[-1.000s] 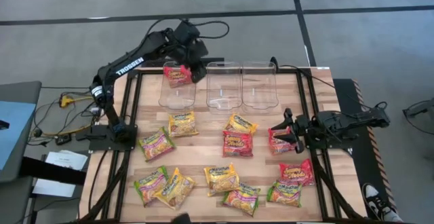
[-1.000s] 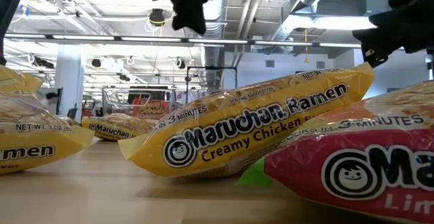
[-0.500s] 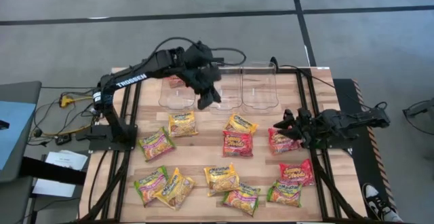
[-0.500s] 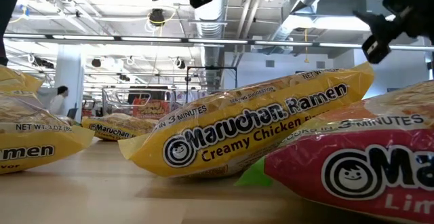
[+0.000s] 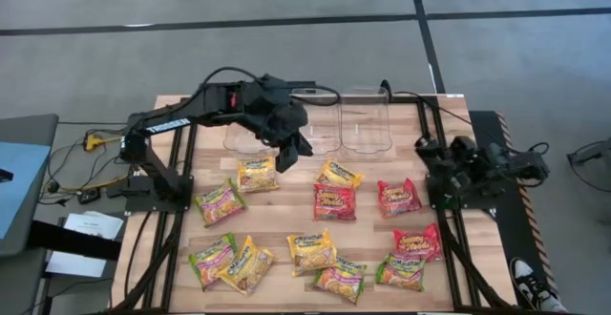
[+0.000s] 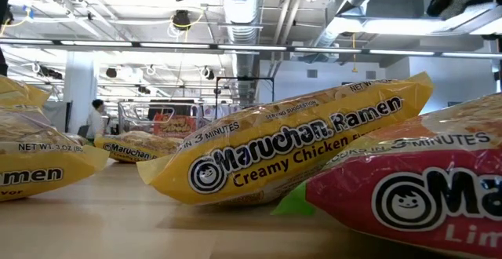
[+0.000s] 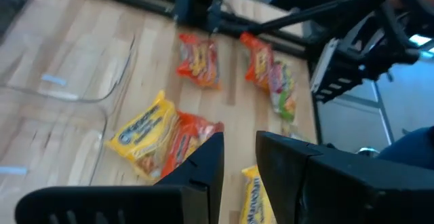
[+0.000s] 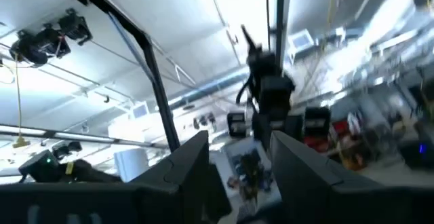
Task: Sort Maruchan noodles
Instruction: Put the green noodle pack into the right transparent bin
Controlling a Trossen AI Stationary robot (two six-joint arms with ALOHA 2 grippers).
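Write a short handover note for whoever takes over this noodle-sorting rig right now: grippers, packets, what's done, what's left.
Left gripper: jaws open, empty, hovering by the front of the three clear plastic bins, near a yellow packet.
Right gripper: jaws open, empty, pulled back at the table's right edge.
Packets: eleven glossy square plastic Maruchan noodle packets, red, yellow and green-pink, lie loose on the wooden table.
Done: nothing visible in the middle or right bin; the left arm hides part of the left bin.
Left: sort every loose packet.
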